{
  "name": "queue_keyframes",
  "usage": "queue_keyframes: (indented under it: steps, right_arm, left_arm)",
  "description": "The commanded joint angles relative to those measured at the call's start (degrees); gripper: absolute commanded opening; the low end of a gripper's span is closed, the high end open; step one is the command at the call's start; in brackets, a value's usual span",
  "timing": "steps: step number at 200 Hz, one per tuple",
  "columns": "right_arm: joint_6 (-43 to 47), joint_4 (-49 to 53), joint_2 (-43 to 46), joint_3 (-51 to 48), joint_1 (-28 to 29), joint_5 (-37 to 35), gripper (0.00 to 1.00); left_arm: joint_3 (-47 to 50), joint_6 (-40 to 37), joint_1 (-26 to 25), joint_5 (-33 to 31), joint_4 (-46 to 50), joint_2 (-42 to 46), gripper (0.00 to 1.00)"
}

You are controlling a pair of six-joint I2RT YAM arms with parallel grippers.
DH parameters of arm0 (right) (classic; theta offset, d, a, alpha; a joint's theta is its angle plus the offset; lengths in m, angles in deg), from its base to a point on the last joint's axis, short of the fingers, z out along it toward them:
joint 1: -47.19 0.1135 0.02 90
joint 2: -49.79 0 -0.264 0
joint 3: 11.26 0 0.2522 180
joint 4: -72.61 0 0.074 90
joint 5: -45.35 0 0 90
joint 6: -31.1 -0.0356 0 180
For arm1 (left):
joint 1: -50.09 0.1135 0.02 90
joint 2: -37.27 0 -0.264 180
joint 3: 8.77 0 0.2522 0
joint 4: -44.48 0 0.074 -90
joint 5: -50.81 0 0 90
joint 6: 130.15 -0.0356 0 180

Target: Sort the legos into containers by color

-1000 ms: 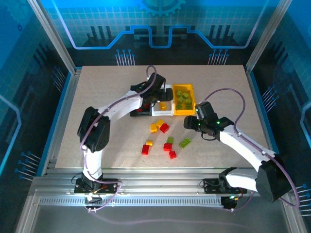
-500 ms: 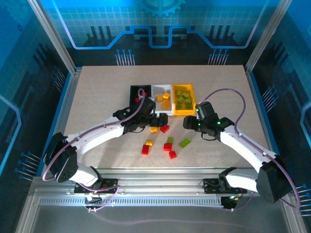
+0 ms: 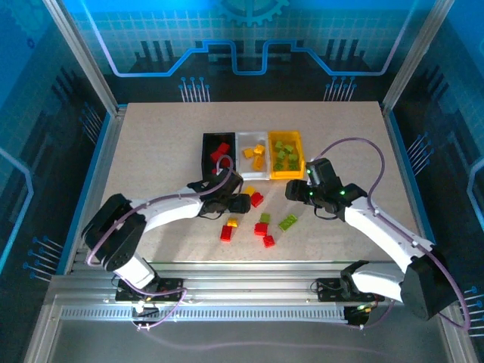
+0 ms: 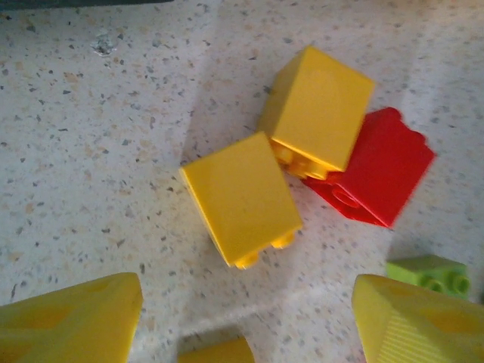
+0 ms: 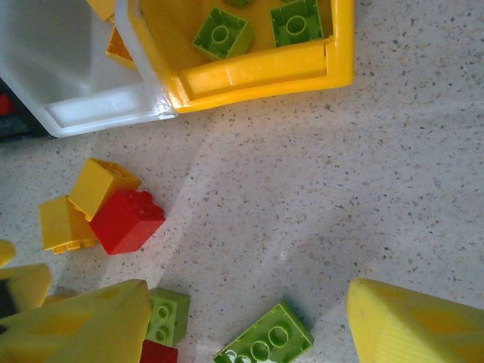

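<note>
Legos (image 3: 226, 233) are found partly sorted, reds in the black bin (image 3: 205, 155), yellow-oranges in the white bin (image 3: 252, 134) and greens in the yellow bin (image 3: 286, 176), while about nine are left loose on the table (image 3: 151, 151) beneath the left gripper (image 4: 249, 318) and right gripper (image 5: 249, 318), both spread apart and empty.
</note>
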Motion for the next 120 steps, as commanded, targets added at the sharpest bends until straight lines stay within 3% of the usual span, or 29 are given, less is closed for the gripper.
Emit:
queue_keyframes:
  steps: [1, 68, 96, 120]
  right_arm:
    - [0.32, 1.51, 1.71, 0.12, 0.35, -0.77, 0.7]
    - [0.07, 0.61, 1.65, -0.32, 0.31, -0.49, 0.71]
    - [0.21, 0.24, 1.13, -0.29, 0.35, -0.3, 0.71]
    - [0.09, 0.06, 0.97, -0.42, 0.3, -0.22, 0.71]
  left_arm:
    - [-2.27, -0.93, 1.16, -0.47, -1.71, -3.07, 0.71]
    - [-3.73, -1.48, 1.91, -2.02, -2.24, -6.79, 0.64]
    - [-4.49, -1.78, 2.05, -2.45, -2.91, -7.56, 0.75]
    - [-5.96, -2.04, 2.31, -3.47, -2.55, -9.33, 0.64]
